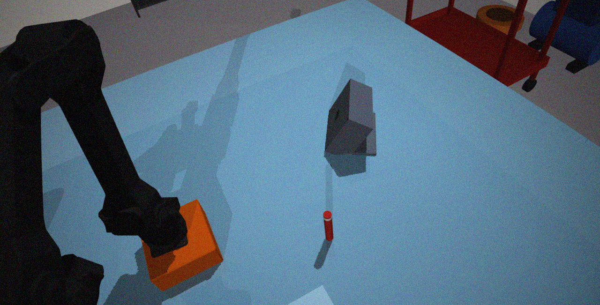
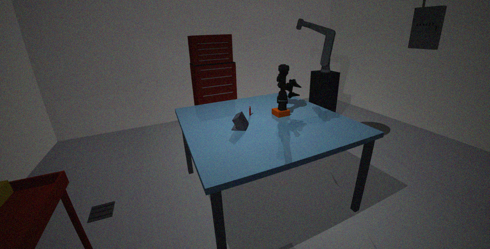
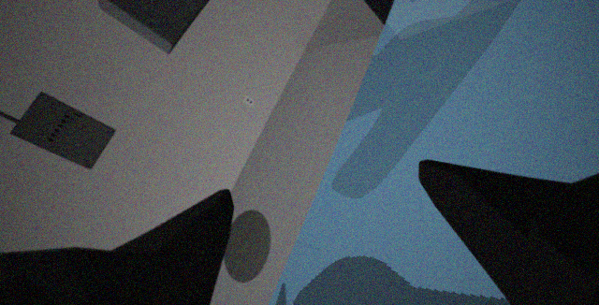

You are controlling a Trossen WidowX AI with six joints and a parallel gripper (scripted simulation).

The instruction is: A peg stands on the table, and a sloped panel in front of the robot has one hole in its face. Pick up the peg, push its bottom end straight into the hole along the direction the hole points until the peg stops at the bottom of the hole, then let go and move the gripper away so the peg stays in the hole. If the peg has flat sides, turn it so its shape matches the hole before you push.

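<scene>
Claw [image 2: 300,90] [image 3: 326,184] open, peg [image 1: 328,226] [image 2: 250,111] upright on bench [image 1: 440,202] [image 2: 274,137]
The claw's fingers stand wide apart, with nothing between them. The peg, red and round with a pale band near its top, stands well apart from the arm [image 1: 79,106] [image 2: 282,81], near the grey panel [image 1: 348,120] [image 2: 240,121], whose hole [image 1: 337,114] is unfilled.
</scene>
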